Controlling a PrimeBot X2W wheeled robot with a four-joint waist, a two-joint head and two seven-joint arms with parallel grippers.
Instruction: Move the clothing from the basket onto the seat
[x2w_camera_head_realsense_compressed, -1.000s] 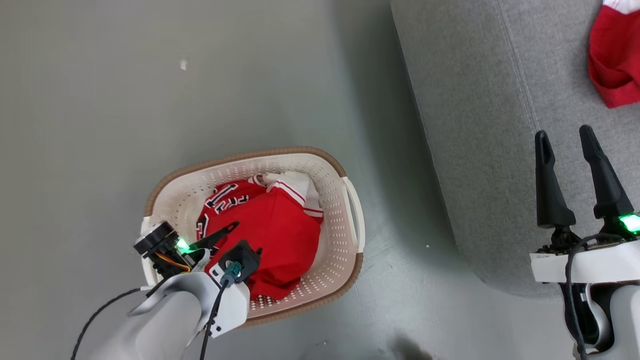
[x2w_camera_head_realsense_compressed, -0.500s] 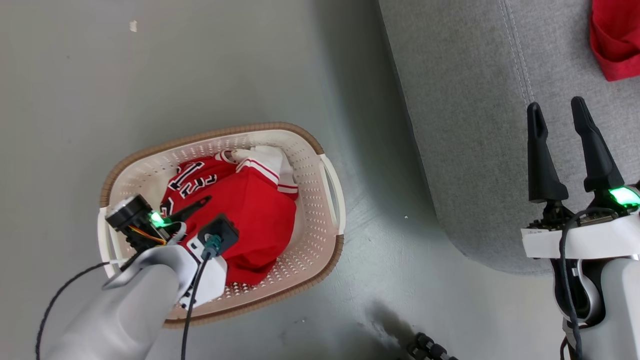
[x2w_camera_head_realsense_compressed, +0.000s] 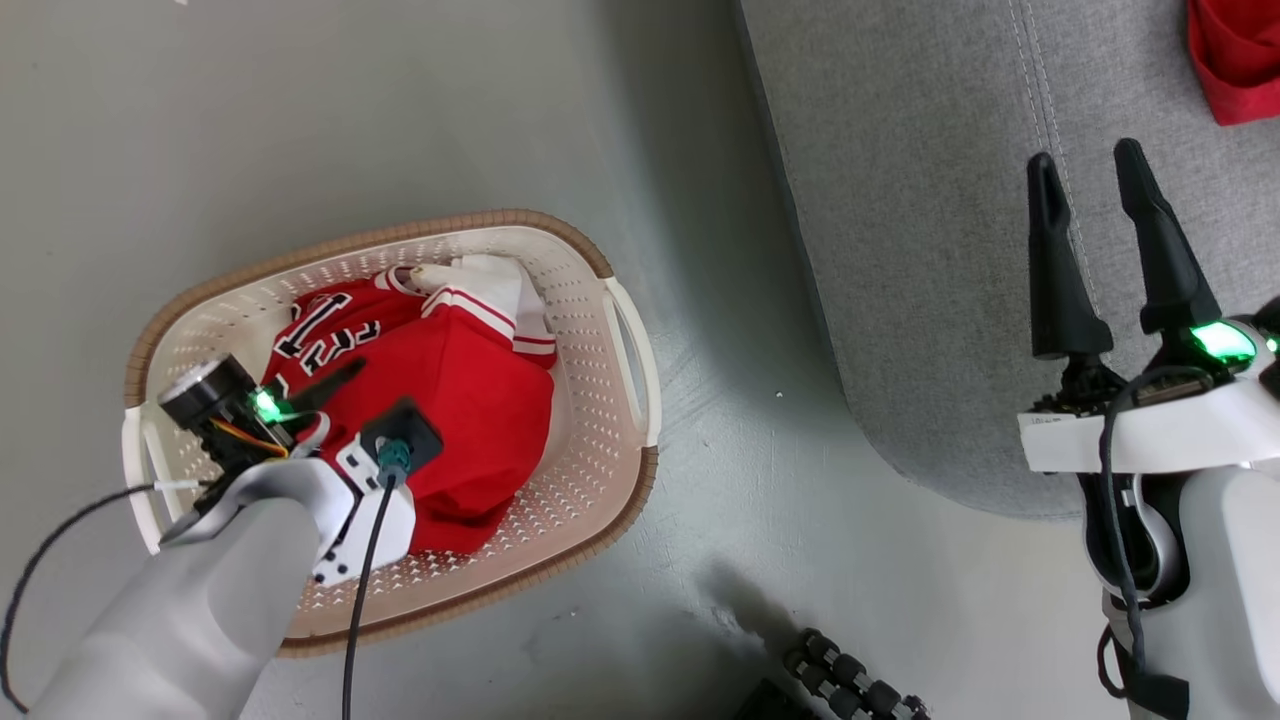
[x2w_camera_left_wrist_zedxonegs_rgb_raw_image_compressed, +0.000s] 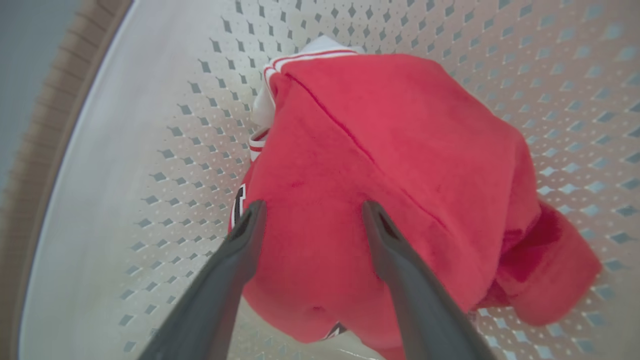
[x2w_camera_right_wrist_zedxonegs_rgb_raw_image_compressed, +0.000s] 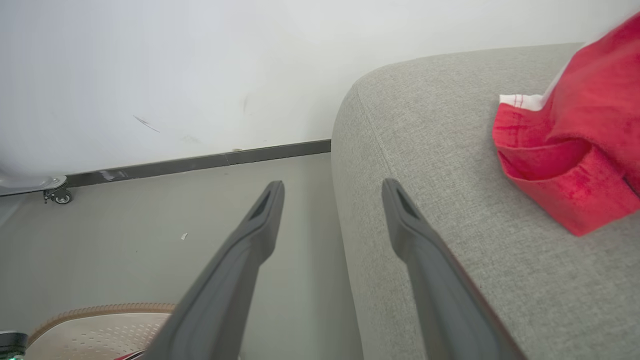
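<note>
Red fleecy cloth shows between the spread, empty fingers of the left pincer (x2w_camera_left_wrist_zedxonegs_rgb_raw_image_compressed: 312, 207), poised over the clothing (x2w_camera_left_wrist_zedxonegs_rgb_raw_image_compressed: 380, 165) heaped in the middle of the basket (x2w_camera_left_wrist_zedxonegs_rgb_raw_image_compressed: 150, 150). It looks light and limp; the raised fold by the seam should pinch best. The right pincer (x2w_camera_head_realsense_compressed: 1084, 153), spread and empty, hovers over the seat (x2w_camera_head_realsense_compressed: 920, 200) edge.

The red garment (x2w_camera_head_realsense_compressed: 1235, 55) on the seat (x2w_camera_head_realsense_compressed: 900, 250) runs off the head view's top right corner. The left forearm (x2w_camera_head_realsense_compressed: 200, 600) covers the basket's (x2w_camera_head_realsense_compressed: 585, 330) near-left rim. Lettering (x2w_camera_head_realsense_compressed: 325, 340) on the clothing (x2w_camera_head_realsense_compressed: 450, 400) inside folds under, unreadable. A dark ribbed object (x2w_camera_head_realsense_compressed: 850, 685) is cut by the bottom edge
</note>
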